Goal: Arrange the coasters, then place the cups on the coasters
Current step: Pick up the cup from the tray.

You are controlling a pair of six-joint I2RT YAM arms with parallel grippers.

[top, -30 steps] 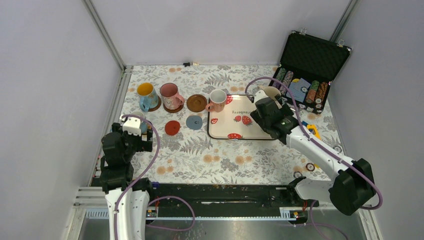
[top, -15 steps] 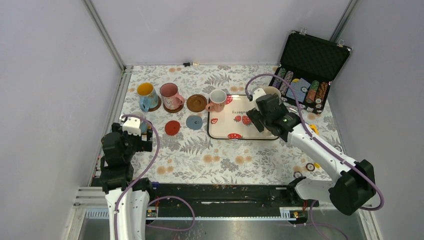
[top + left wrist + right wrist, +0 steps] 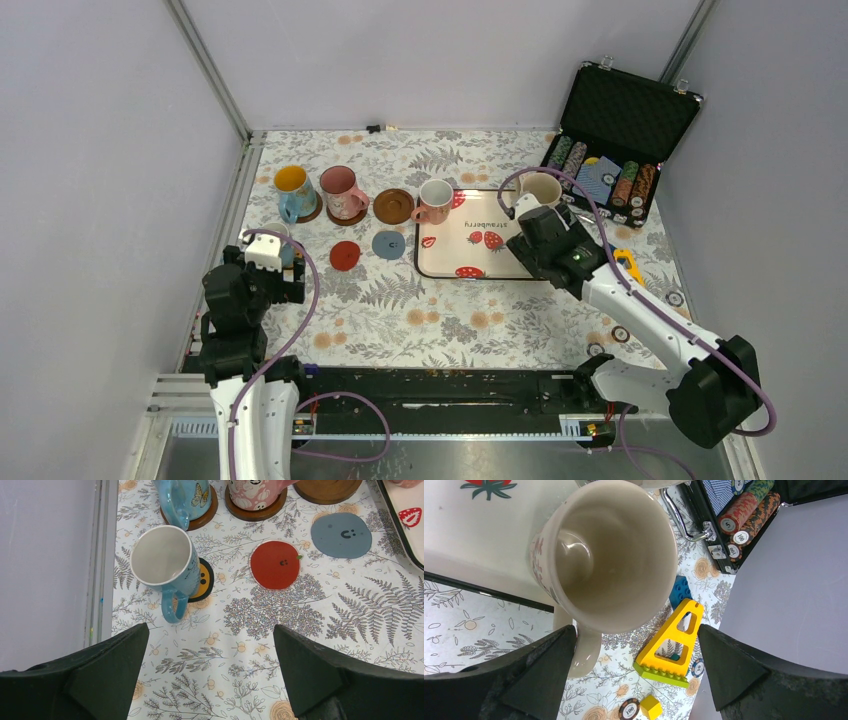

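The right gripper (image 3: 635,635), spread wide, hangs just over an upright cream mug (image 3: 609,555), gripping nothing.

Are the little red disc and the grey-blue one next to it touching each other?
Apart. The left wrist view shows a strip of flowered tablecloth between the red coaster and the grey-blue coaster.

Bright, even, diffuse overhead light; shadows short and soft. Small glare patch inside cream cup (image 3: 609,555), centre-left of right wrist view. Lower corners of both wrist views soft, out of focus. Top view sharp.
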